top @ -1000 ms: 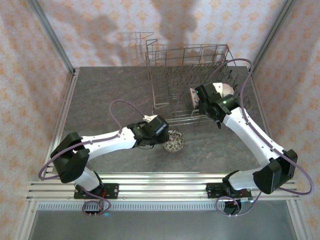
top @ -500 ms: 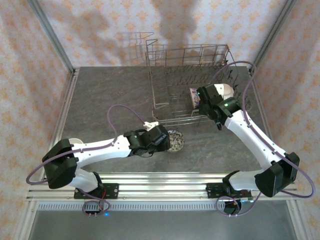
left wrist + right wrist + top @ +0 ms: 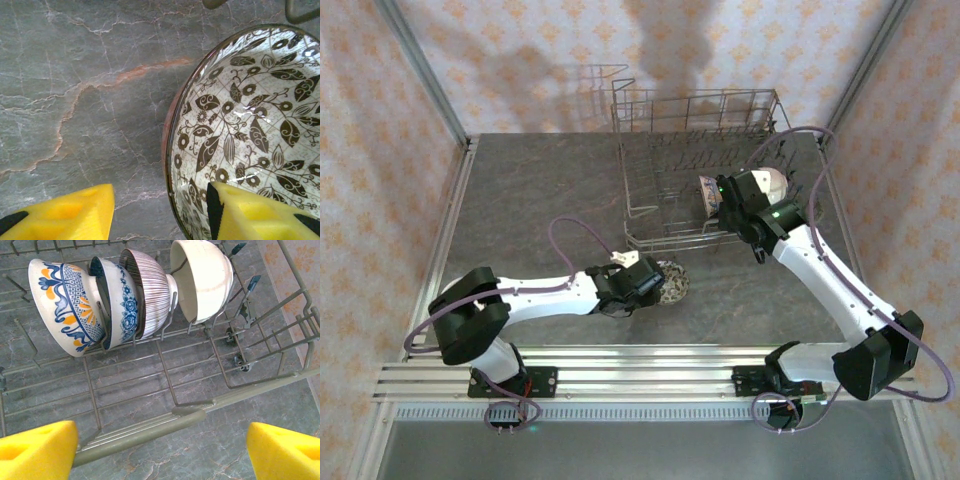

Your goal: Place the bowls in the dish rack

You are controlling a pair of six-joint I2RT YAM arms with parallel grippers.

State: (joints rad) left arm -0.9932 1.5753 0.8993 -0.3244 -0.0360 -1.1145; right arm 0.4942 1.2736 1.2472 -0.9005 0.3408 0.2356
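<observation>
A leaf-patterned bowl (image 3: 250,125) sits mouth-up on the table (image 3: 90,100), just outside the near rail of the dish rack (image 3: 150,432). The left gripper (image 3: 160,200) straddles its rim, jaws spread (one pad inside, one outside). In the rack, four bowls (image 3: 130,295) stand on edge in a row. The right gripper (image 3: 162,440) hovers over the near rail, jaws wide apart.

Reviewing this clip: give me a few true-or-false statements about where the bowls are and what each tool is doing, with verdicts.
1. Four bowls stand on edge in the dish rack. True.
2. The left tool has one finger inside the leaf-patterned bowl and one outside. True.
3. The leaf-patterned bowl is racked. False: it sits on the table.
4. The right tool grips the cream bowl. False: it is open and empty; that bowl stands racked.
</observation>
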